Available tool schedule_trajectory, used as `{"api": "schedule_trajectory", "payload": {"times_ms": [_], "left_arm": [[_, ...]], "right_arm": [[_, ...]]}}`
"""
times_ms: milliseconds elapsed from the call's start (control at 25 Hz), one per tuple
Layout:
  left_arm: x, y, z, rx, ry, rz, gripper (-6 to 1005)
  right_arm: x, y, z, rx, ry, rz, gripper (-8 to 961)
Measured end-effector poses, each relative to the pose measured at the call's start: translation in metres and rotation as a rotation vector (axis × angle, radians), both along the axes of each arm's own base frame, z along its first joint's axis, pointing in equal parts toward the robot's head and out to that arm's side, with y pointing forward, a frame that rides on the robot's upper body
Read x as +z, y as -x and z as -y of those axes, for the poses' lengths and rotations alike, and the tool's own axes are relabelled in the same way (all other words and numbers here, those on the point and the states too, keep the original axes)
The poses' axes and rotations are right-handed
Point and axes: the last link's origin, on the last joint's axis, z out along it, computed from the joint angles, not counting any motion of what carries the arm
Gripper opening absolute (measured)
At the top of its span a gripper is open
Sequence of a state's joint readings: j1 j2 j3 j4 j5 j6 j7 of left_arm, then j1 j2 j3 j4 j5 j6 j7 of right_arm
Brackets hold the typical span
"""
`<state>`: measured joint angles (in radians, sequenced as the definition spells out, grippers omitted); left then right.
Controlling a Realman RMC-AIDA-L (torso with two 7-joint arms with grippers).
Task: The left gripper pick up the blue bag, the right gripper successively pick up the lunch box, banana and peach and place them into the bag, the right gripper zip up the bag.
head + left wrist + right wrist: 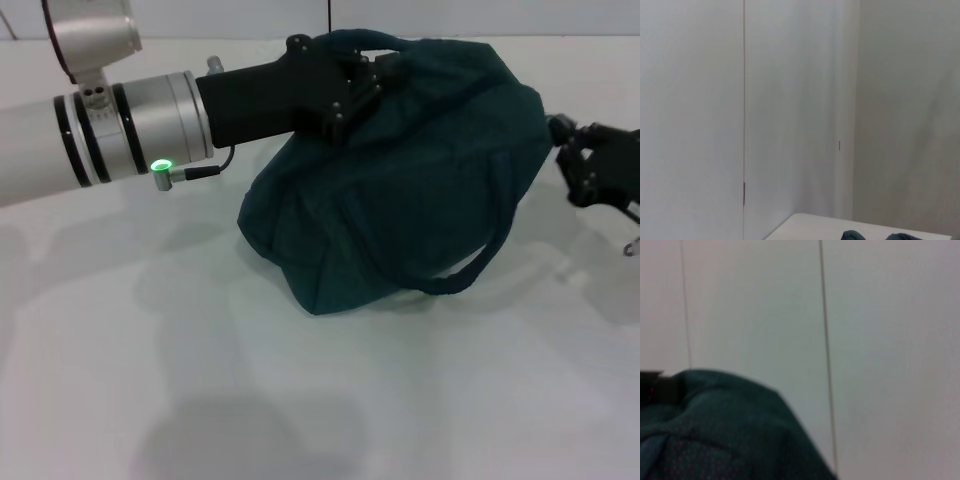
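The right gripper [572, 160] is hovering just off the right end of the blue bag [400, 190], and I cannot tell how its fingers are set. The left gripper [350, 85] is pressing at the bag's top rim, apparently clamping it. The bag is lying on the white table [150, 380], bulging, so the right arm is looking nearer the zip's end.

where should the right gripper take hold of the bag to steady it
Probably the loose strap handle looping out from the bag on its near side. It stands clear of the cloth, so fingers could close around it from the front right. The left gripper already has the top rim.
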<state>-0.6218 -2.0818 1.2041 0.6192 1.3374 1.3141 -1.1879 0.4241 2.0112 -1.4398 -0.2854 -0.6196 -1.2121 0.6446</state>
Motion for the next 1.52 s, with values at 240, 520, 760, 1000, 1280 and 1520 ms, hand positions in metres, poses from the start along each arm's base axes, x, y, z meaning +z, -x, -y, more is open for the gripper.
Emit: {"api": "schedule_trajectory", "payload": {"times_ms": [240,520,760,1000,1280,1520], "left_arm": [[-0.002,0.0,0.0,0.008,-0.011,0.019,67],[0.003,0.015,0.004,0.084,-0.079,0.137,145],[0.016,0.03,0.023,0.078,-0.146,0.269,326],[0.012,0.049,0.06,-0.013,-0.194,0.306,459],[0.01,0.075,0.097,-0.024,-0.252,0.316,697],[0.01,0.083,0.104,-0.003,-0.262,0.305,853]], "right_arm": [[0.001,0.002,-0.003,-0.018,0.038,-0.044,48],[0.028,-0.007,0.005,-0.032,-0.072,-0.14,205],[0.041,0.008,0.018,0.096,-0.045,-0.233,378],[0.033,0.049,0.032,0.381,0.237,-0.218,498],[0.017,0.068,0.035,0.463,0.307,-0.193,623],[0.015,0.068,0.033,0.453,0.307,-0.187,620]]}}
